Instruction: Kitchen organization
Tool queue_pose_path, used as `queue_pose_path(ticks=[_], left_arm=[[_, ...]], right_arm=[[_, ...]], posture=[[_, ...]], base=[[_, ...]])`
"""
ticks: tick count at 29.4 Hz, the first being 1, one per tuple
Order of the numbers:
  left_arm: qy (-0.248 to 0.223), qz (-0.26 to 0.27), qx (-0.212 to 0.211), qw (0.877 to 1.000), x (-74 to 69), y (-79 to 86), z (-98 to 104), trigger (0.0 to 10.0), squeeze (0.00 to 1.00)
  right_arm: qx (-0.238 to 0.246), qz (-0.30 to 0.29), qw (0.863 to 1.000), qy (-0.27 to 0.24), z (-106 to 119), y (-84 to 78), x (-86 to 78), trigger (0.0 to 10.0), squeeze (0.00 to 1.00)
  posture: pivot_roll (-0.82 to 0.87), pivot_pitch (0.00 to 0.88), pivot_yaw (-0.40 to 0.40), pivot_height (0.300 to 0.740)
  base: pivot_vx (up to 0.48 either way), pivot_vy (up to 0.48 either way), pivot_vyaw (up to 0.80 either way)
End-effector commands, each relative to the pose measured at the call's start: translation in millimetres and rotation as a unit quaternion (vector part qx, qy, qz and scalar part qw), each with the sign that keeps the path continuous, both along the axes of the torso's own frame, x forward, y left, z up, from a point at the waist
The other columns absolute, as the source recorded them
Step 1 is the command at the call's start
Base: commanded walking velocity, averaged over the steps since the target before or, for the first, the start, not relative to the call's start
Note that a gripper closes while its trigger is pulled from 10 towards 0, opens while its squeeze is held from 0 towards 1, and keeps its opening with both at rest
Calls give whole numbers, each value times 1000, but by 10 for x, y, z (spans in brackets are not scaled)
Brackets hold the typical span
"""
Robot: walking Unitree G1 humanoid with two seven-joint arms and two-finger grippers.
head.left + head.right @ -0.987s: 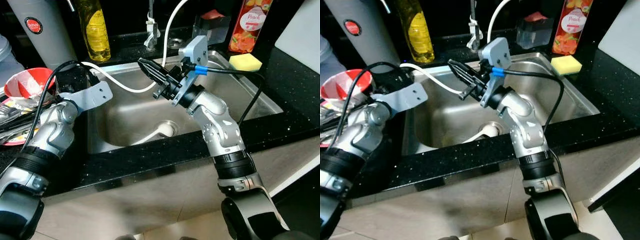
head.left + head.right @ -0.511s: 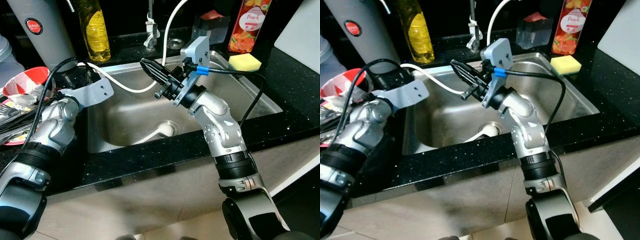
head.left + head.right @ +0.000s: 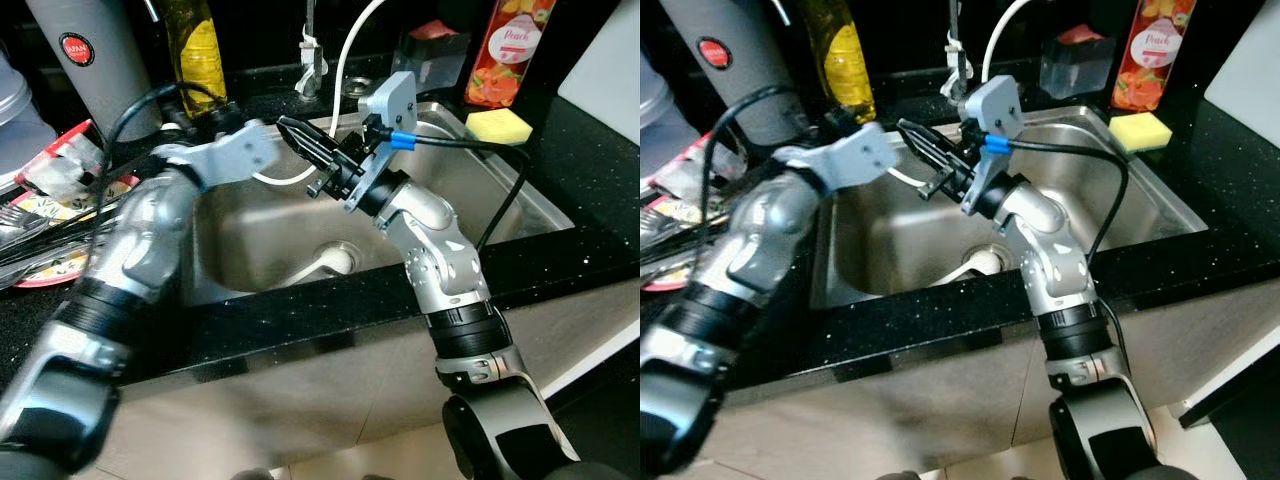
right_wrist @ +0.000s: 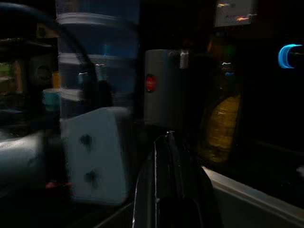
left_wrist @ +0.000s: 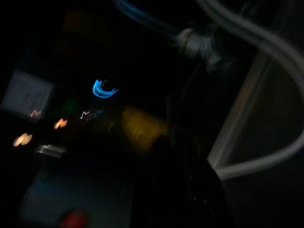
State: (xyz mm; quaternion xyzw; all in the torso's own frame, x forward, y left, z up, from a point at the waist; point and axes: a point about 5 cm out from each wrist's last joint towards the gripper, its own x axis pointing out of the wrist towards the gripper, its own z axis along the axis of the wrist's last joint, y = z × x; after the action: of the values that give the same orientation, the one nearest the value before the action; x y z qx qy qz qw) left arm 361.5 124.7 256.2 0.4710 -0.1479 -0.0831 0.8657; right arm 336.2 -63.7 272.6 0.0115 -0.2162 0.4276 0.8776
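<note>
The sink (image 3: 520, 200) is sitting sunk in the black table (image 3: 600, 180), with a white hose (image 3: 345, 60) curling down into it from the tap (image 3: 312, 45) and running out over its left rim. The right pincer (image 3: 295, 135) is hovering over the basin's back left part, its black fingers (image 4: 166, 190) pressed together with nothing between them (the right wrist view is showing them as one dark wedge). The left arm is reaching across the sink's left rim, blurred; the left pincer (image 3: 190, 105) is sitting close to the oil bottle (image 3: 203, 50), and whether it is open I cannot tell.

Behind the sink a yellow sponge (image 3: 498, 125), a peach carton (image 3: 510, 50) and a clear holder (image 3: 432, 50) are standing along the rim. A grey flask (image 3: 85, 60) is standing left of the bottle, and a red plate (image 3: 60, 262) with cutlery (image 3: 40, 245) is lying at the far left.
</note>
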Motion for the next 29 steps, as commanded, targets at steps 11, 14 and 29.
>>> queue_pose_path(ticks=[11,14,29], left_arm=[[114,-172,-300,932,-83,-592,218,10000,0],[134,-145,-311,930,-29,-519,130,10000,0],[26,59,-125,990,-18,34,158,10000,0]], right_arm=[[-7,1,1000,-7,28,17,-12,10000,0],[-7,1,1000,-8,27,12,-14,10000,0],[-9,7,1000,-9,18,39,-21,10000,0]], posture=[[39,0,73,740],[38,0,74,740],[57,0,66,740]], base=[[0,0,0],[0,0,0],[0,0,0]])
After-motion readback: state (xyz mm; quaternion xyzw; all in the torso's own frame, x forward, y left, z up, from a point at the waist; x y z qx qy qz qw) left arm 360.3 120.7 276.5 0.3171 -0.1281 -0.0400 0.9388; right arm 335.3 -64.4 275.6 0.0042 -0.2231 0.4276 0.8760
